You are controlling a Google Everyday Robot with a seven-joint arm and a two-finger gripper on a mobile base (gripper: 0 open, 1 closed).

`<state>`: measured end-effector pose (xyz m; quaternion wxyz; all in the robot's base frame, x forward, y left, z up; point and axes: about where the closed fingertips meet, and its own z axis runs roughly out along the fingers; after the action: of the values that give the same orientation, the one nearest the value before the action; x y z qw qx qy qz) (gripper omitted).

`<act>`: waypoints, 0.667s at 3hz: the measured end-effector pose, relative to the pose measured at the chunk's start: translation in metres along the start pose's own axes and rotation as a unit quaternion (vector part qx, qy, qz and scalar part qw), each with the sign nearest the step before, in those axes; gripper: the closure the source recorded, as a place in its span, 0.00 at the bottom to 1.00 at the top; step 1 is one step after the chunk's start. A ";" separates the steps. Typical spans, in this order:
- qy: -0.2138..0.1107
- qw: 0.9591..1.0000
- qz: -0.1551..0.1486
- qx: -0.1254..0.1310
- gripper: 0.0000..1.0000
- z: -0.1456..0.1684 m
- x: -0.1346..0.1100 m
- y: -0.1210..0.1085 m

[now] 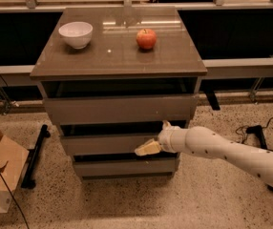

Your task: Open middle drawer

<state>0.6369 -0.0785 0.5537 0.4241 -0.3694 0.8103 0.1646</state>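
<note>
The cabinet has three stacked grey-brown drawer fronts. The middle drawer (pixel 103 144) is the mid-sized slab between the taller top front (pixel 117 109) and the narrower bottom front (pixel 122 167). A dark gap shows above each front. My gripper (pixel 152 144) is at the end of the white arm (pixel 222 151) that reaches in from the right. It is at the right part of the middle drawer front, level with that front's lower edge. I cannot tell whether it touches the front.
A white bowl (pixel 76 34) and a red apple (pixel 146 38) sit on the cabinet top (pixel 117 56). An open cardboard box (pixel 0 173) stands on the floor at the left, with a black stand (pixel 35 156) beside the cabinet. Cables (pixel 253 130) lie at the right.
</note>
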 end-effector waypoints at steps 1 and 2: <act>-0.005 1.000 0.019 -0.014 0.00 0.040 0.006 -0.008; -0.002 0.999 0.028 -0.022 0.00 0.064 0.012 -0.015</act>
<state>0.6796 -0.0570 0.5078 0.4123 -0.3559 0.8157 0.1950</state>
